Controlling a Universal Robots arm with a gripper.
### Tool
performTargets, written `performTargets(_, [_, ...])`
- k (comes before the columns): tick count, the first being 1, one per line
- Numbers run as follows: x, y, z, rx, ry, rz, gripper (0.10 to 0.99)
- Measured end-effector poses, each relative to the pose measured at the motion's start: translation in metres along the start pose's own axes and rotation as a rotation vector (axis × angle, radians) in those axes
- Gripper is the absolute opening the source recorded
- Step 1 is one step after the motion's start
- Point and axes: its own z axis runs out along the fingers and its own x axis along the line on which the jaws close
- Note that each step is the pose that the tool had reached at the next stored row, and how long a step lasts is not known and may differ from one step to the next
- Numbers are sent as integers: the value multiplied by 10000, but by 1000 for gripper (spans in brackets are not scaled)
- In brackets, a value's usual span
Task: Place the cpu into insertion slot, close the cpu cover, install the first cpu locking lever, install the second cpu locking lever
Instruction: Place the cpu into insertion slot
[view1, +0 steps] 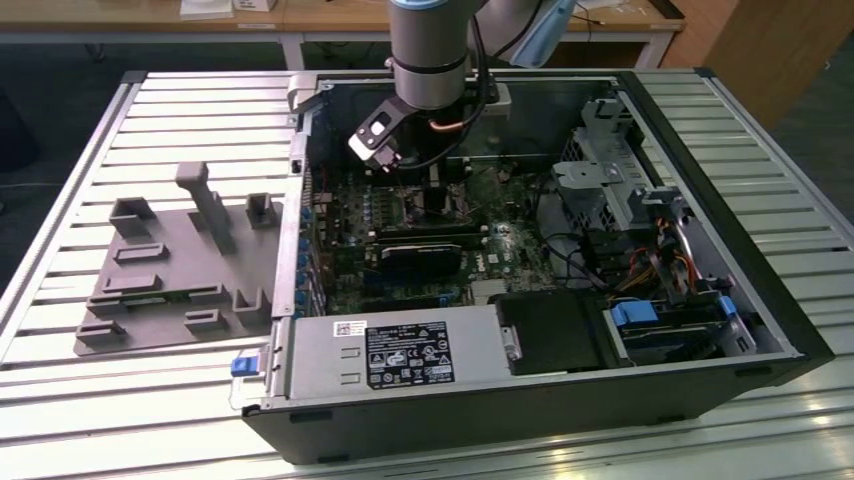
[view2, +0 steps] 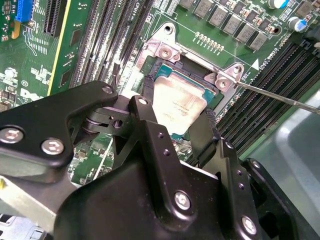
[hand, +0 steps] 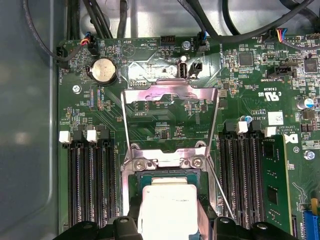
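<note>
The cpu (view2: 177, 107) (hand: 167, 207), a flat square chip with a silver-beige top, sits between my black fingers (view2: 148, 107), which press on two opposite sides of it. My gripper (view2: 179, 114) (hand: 168, 212) holds it right over the insertion slot (view2: 192, 77) (hand: 165, 175), whose dark frame shows around the chip's edges. The cpu cover (hand: 170, 92) stands swung open behind the slot. A thin locking lever (view2: 270, 92) (hand: 222, 195) juts out beside the slot. In the exterior view my gripper (view1: 434, 200) reaches down into the open computer case.
Long black memory slots (hand: 92, 180) flank the socket on both sides. A coin battery (hand: 104, 70) and cables lie beyond the cover. A black card (view1: 427, 255), the power supply (view1: 387, 350) and drive bays (view1: 667, 300) crowd the case. A grey fixture (view1: 174, 270) lies outside.
</note>
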Motion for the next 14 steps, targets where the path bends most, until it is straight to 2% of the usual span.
performTargets(4, [1,1,1,-2,3,0,537])
performTargets(5, [1,1,1,-2,2,0,600])
performTargets(10, [0,2,-1,0,-1,0,600])
performTargets(14, [0,5,-38,0,0,0,600])
